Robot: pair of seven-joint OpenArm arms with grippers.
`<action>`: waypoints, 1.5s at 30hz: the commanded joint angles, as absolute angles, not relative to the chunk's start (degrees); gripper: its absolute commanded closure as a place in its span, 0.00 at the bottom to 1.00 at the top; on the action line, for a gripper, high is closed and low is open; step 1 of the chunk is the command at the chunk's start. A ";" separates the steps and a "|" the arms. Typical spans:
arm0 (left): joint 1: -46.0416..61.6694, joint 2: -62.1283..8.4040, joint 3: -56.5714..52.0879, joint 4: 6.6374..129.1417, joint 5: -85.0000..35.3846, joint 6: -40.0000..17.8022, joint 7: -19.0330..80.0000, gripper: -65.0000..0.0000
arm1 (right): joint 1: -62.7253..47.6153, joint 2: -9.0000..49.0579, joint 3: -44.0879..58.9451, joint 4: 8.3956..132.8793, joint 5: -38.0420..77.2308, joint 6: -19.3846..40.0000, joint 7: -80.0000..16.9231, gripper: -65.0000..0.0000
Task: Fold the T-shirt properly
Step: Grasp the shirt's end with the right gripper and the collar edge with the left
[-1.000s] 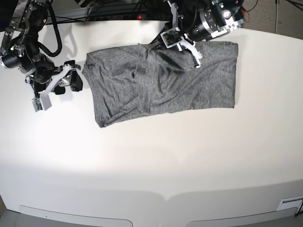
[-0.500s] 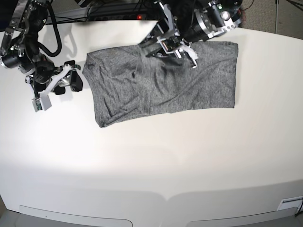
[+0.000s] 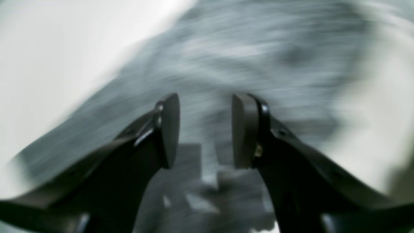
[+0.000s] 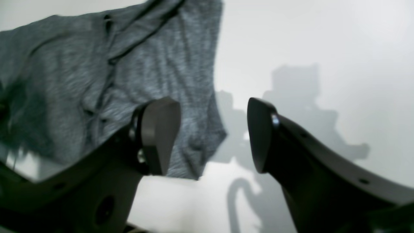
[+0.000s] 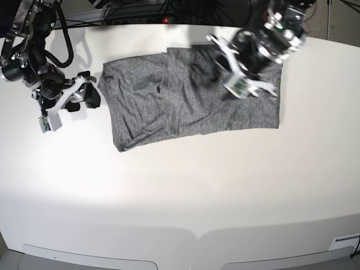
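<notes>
The heather-grey T-shirt lies folded into a wide rectangle on the white table, with creases near its middle. My left gripper hovers over the shirt's right half, blurred by motion. In the left wrist view the left gripper is open and empty, with blurred grey cloth below it. My right gripper sits just off the shirt's left edge. In the right wrist view the right gripper is open and empty, and a shirt corner lies beside its left finger.
Dark cables and equipment run along the table's far edge. The table's front edge is near the bottom of the base view. White tabletop spreads in front of the right gripper.
My left arm has swung from the shirt's upper middle rightward and down over its right half. The cloth it was lifting now lies flat. The right arm has barely moved.
</notes>
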State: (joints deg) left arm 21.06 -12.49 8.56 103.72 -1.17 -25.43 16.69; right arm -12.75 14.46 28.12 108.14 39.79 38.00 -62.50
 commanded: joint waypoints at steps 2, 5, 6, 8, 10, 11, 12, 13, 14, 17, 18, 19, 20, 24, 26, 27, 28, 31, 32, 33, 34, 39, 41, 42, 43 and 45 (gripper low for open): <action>21.96 -12.58 2.26 104.88 -7.16 -26.06 14.76 0.60 | -12.40 15.44 28.42 109.23 42.54 38.35 -61.67 0.44; 23.18 -12.58 -6.28 104.86 -12.51 -28.23 15.05 0.60 | -12.38 16.21 28.42 108.86 42.48 38.33 -61.32 0.44; 23.70 -12.60 -8.38 104.84 -13.23 -28.97 15.03 0.60 | -12.38 16.53 28.42 108.60 42.54 38.33 -61.25 0.44; 24.47 -12.58 -11.51 104.77 -13.63 -29.61 15.46 0.60 | -12.29 17.47 28.42 107.24 42.74 38.15 -60.77 0.44; 24.95 -12.58 -13.23 104.75 -13.63 -29.61 16.47 0.60 | -11.38 18.46 28.42 104.64 43.35 36.93 -60.95 0.44; 24.95 -12.58 -13.61 104.71 -13.63 -29.61 17.43 0.60 | -10.66 18.92 28.42 102.85 44.03 36.49 -61.45 0.44; 24.95 -12.58 -13.82 104.71 -13.65 -29.61 18.48 0.60 | -9.72 19.29 28.42 100.84 45.12 36.47 -62.24 0.44; 24.95 -12.56 -13.85 104.71 -13.65 -29.58 18.87 0.60 | -8.80 19.70 28.42 98.74 46.13 36.49 -63.07 0.44; 24.95 -12.58 -13.85 104.71 -13.65 -29.61 18.87 0.60 | -7.70 20.01 28.42 96.64 47.13 36.49 -63.96 0.44; 24.95 -12.58 -13.85 104.71 -15.77 -29.63 18.90 0.60 | -4.78 20.91 28.08 90.52 48.47 36.58 -65.89 0.44; 24.95 -12.56 -13.85 104.71 -16.38 -29.65 18.90 0.60 | -4.01 21.08 27.88 88.68 48.45 36.56 -66.11 0.44; 24.95 -12.58 -13.85 104.71 -17.04 -30.00 18.92 0.60 | -3.38 21.28 27.42 86.98 48.42 36.58 -66.48 0.44; 24.95 -12.58 -13.85 104.71 -17.23 -30.28 18.92 0.60 | -2.79 21.47 26.68 85.49 48.42 36.62 -67.16 0.44; 24.95 -12.56 -13.85 104.71 -17.21 -31.75 18.92 0.60 | -1.63 21.74 21.56 82.06 47.57 36.69 -70.26 0.44; 24.93 -12.58 -13.85 104.71 -17.21 -31.75 18.90 0.60 | -1.65 21.71 18.33 82.04 46.04 36.67 -70.35 0.44; 24.95 -12.56 -13.85 104.71 -17.21 -31.75 18.92 0.60 | -1.63 21.71 16.91 82.04 45.54 36.67 -70.30 0.44; 24.95 -12.58 -13.85 104.71 -17.17 -31.75 18.94 0.60 | -1.63 21.71 15.62 82.04 45.15 36.64 -70.04 0.44; 24.95 -12.58 -13.85 104.71 -17.19 -31.75 19.57 0.60 | -1.65 21.71 12.73 82.04 45.12 35.88 -68.10 0.44; 24.95 -12.58 -13.85 104.71 -17.17 -31.75 19.79 0.60 | -1.63 21.71 12.10 82.04 44.93 35.35 -67.42 0.44; 24.95 -12.58 -13.85 104.71 -17.17 -31.75 19.94 0.60 | -1.63 21.71 11.64 82.04 44.95 34.92 -66.96 0.44; 24.95 -12.56 -13.85 104.71 -17.19 -31.75 20.14 0.60 | -1.61 21.71 11.42 82.04 44.97 34.68 -66.83 0.44; 24.93 -12.58 -13.85 104.71 -17.21 -31.75 20.14 0.60 | -1.65 21.21 11.22 82.04 45.01 34.63 -67.07 0.44; 24.93 -12.58 -13.85 104.71 -17.21 -31.75 20.14 0.60 | -1.63 20.14 11.22 82.04 45.01 34.63 -67.13 0.44; 24.93 -12.56 -13.85 104.71 -17.21 -31.75 20.14 0.60 | -1.63 19.35 11.22 82.04 44.97 34.68 -67.16 0.44; 24.93 -12.58 -13.85 104.71 -17.21 -31.75 20.14 0.60 | -1.63 18.57 11.22 82.04 44.95 34.72 -67.16 0.44; 24.95 -12.58 -13.85 104.71 -17.21 -31.75 20.16 0.60 | -1.61 17.17 11.22 82.04 44.95 34.72 -67.57 0.44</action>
